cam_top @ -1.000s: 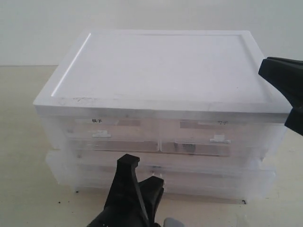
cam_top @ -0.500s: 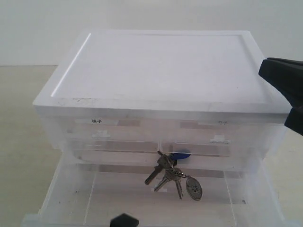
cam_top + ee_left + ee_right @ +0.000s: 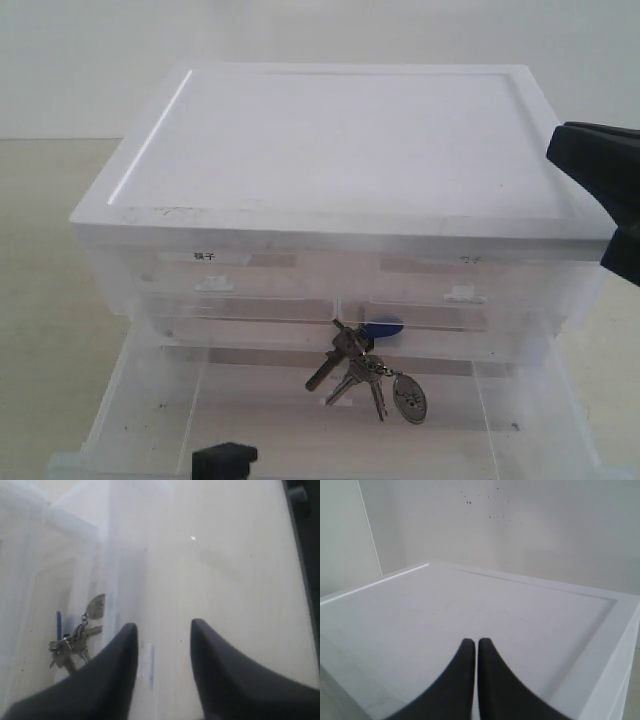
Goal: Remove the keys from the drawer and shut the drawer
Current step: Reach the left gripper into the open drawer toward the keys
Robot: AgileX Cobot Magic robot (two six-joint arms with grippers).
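Translucent, frosted plastic forms the boxy cabinet (image 3: 340, 150), its flat white lid edged by a raised rim. Below the two half-width drawers (image 3: 250, 300), the full-width drawer (image 3: 112, 400) stands open, thin-walled and see-through, its smooth floor flecked with dark specks. The keys (image 3: 362, 368) lie on that floor toward the back, just right of centre: flat silver metal blades on a ring, with a round blue fob (image 3: 383, 326) and an oval silver tag (image 3: 409, 400).

In the exterior view the bunch's long axis runs from 11 o'clock, at the ring, to 5 o'clock, at the tag. The blades fan toward 6 and 7 o'clock.

The left gripper (image 3: 224, 462), matte black, shows only a blunt tip at 6 o'clock. The frame cuts off the rest, and the drawer's front with it. Its hazy wrist view shows the jaws parted and empty, with the keys blurred inside the drawer.

The right gripper (image 3: 598, 190), cropped at 3 o'clock, hangs near the lid's right edge. Its wrist view shows curved fingers (image 3: 465, 680) pressed together on nothing, above the lid. Print on the small drawers' labels is too small to read.
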